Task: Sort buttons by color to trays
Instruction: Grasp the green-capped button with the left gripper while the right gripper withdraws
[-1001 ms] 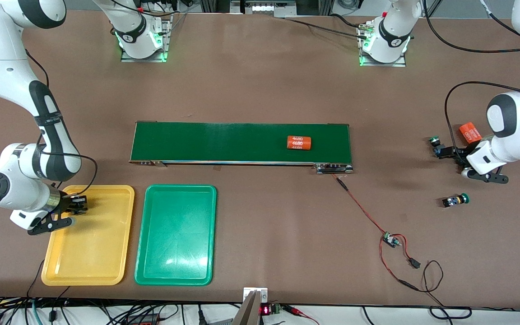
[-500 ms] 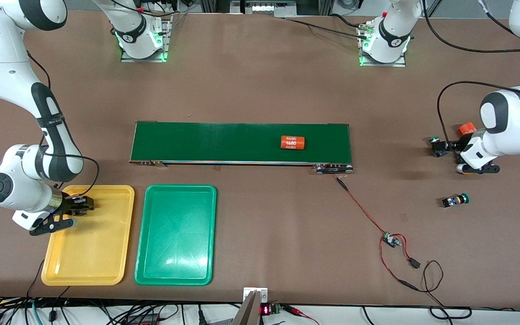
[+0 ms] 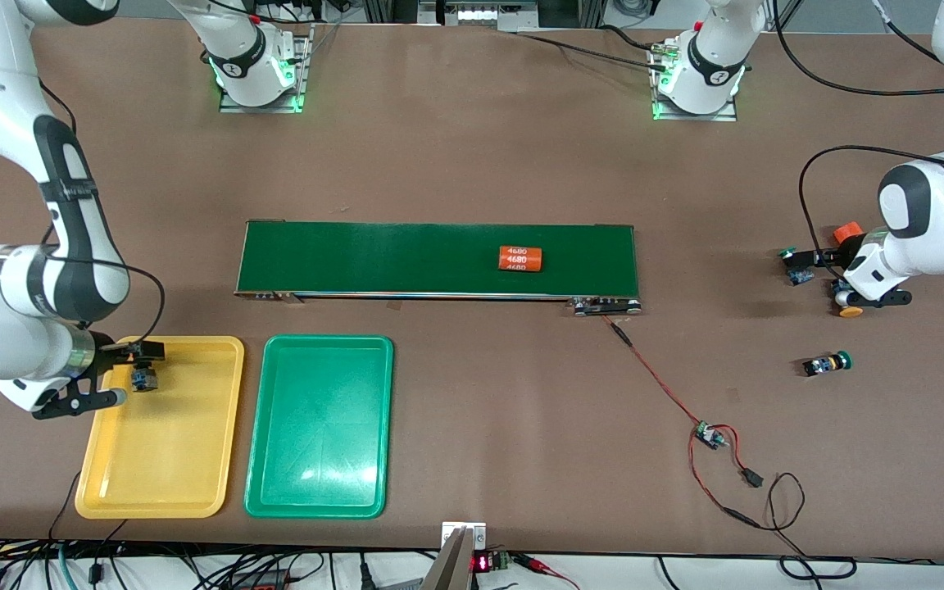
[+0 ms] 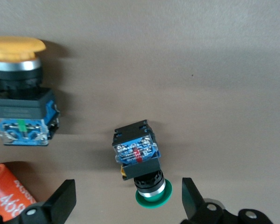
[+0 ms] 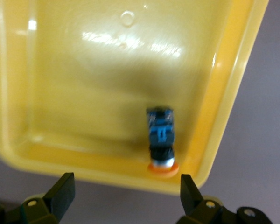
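4 buttons (image 3: 826, 363), 2 trays (image 3: 320, 426), 2 orange cylinders (image 3: 519, 259)

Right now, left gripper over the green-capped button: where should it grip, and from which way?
Grip the green-capped button across its square black-and-blue body, from straight above. It lies on its side between the open left gripper fingers; the flat body sides suit the pads, while the round cap would likely slip.

The brown counter (image 3: 472, 164) carries a dark-green conveyor belt (image 3: 406, 258) at centre. At seven o'clock sit a yellow tray (image 3: 193, 483) and green tray (image 3: 320, 426). At three o'clock lie two green-capped buttons (image 3: 791, 264) (image 3: 826, 363), a yellow-capped button (image 3: 844, 301) and an orange cylinder (image 3: 847, 233); red wiring (image 3: 710, 434) trails at five.
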